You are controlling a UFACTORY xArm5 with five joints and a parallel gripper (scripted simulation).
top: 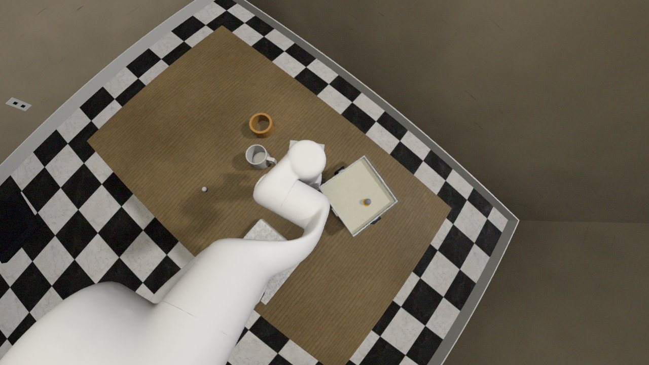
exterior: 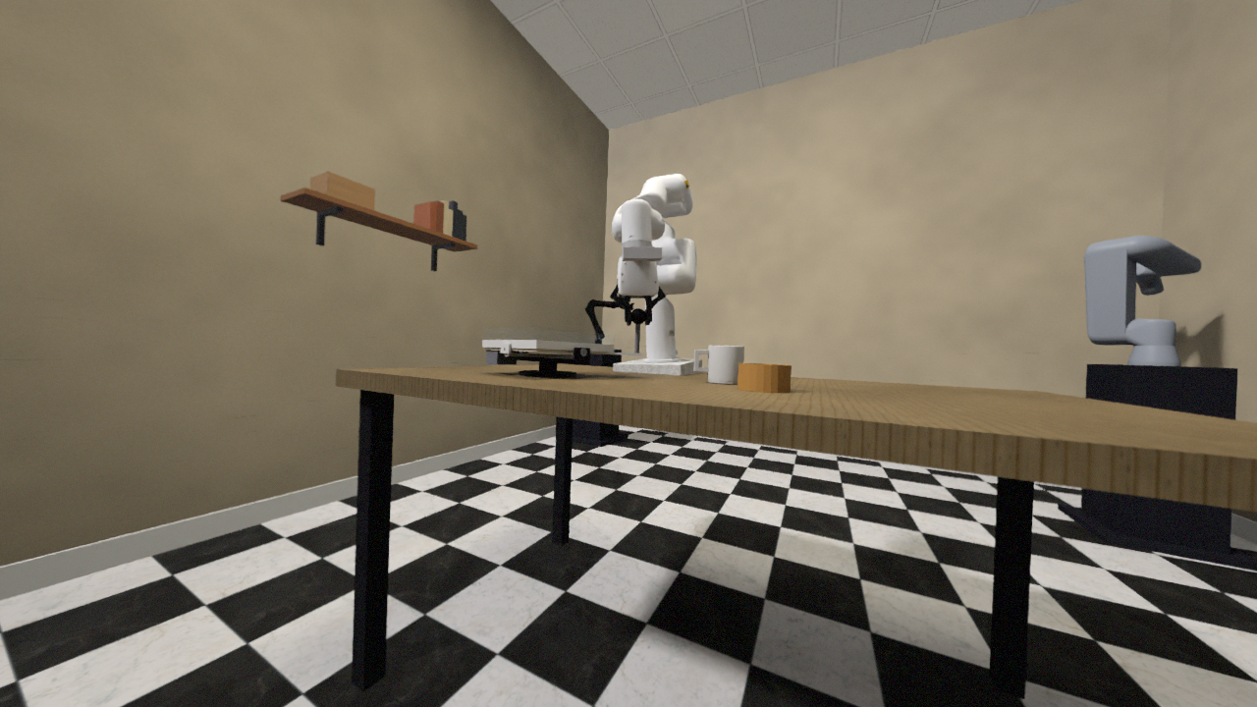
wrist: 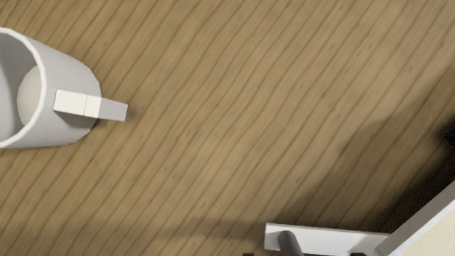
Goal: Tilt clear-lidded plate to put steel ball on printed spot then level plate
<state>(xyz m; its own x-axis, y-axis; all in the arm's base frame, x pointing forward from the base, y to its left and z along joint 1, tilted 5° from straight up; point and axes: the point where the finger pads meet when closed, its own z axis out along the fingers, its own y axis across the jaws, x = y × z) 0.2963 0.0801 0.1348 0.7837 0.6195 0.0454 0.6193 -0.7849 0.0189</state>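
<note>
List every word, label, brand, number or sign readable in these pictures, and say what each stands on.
None: no readable text in any view.
The plate bears only an orange printed spot, with no lettering.
The white mug, orange ring and shelf boxes are plain.
The wall outlet shows only slots.
</note>
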